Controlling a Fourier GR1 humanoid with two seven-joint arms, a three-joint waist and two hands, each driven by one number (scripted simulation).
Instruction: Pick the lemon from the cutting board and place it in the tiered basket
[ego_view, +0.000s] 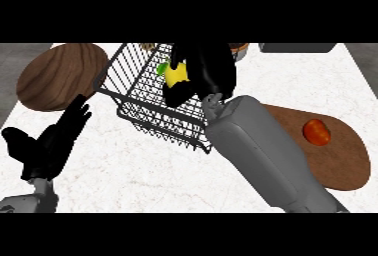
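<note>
At nine o'clock the left hand (46, 145) rests open, fingers straight, while at twelve the right hand (201, 70) curls round the lemon (176, 75) above the tiered basket (140, 107). Released from here, the lemon could strike the wire rim and roll out onto the counter (148, 175). No brand, label or writing can be read anywhere.

White marble counter (148, 170) with grey floor (15, 70) at both sides

My only view looks steeply down from the head, close over the white marbled counter (148, 170), forearms entering below.
</note>
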